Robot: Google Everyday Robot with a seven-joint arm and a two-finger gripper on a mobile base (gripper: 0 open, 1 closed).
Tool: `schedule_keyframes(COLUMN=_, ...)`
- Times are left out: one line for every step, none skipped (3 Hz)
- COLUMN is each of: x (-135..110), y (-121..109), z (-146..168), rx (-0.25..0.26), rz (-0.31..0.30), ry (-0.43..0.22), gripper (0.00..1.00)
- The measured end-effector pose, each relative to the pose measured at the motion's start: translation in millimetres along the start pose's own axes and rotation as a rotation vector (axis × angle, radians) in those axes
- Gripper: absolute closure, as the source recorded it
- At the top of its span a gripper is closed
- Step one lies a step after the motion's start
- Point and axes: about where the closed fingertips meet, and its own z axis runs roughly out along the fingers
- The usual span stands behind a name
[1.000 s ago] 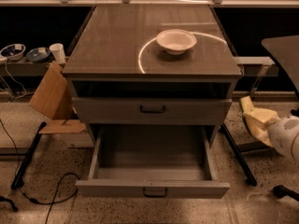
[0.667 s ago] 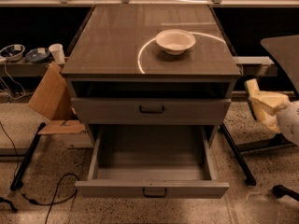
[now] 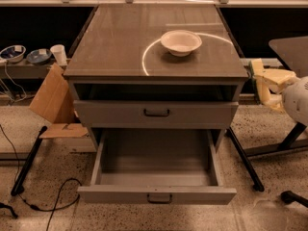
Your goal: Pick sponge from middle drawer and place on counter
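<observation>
Trouble is most likely at the right edge of the counter (image 3: pixel 120 42). The end effector (image 3: pixel 263 88) hangs just off that edge, outside the cabinet, closed on the sponge (image 3: pixel 258 76), a pale-yellow pad whose top reaches about level with the counter's surface. If the arm swings in over the counter from this height, the lower part of the sponge or the end effector itself could catch the counter's lip, and a soft pad like this would probably bend and slip free (it would then fall to the floor beside the counter). It needs more height first.

A second risk is the white bowl (image 3: pixel 181 42), which sits on the counter right of its centre. A low sweep aimed too far in could knock it, so the bare strip between the bowl and the counter's right edge looks the safer spot. The middle drawer (image 3: pixel 156 195) stands pulled out below the counter's front, and nothing shows inside it.

Compared with the earlier frame, the end effector and sponge have risen from well below the counter's level to beside its edge. The bowl and the drawer are unchanged.
</observation>
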Motion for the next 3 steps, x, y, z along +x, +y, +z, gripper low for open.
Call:
schedule_keyframes(x=0.0, y=0.0, z=0.0, rx=0.000, rz=0.000, ry=0.000, gripper=1.00)
schedule_keyframes(x=-6.3, y=-11.1, z=9.9, rx=0.027, rz=-0.008, ry=-0.025, gripper=1.00)
schedule_keyframes(x=-17.3, y=-29.8, z=34.0, rx=0.064, rz=-0.021, ry=-0.070, gripper=1.00)
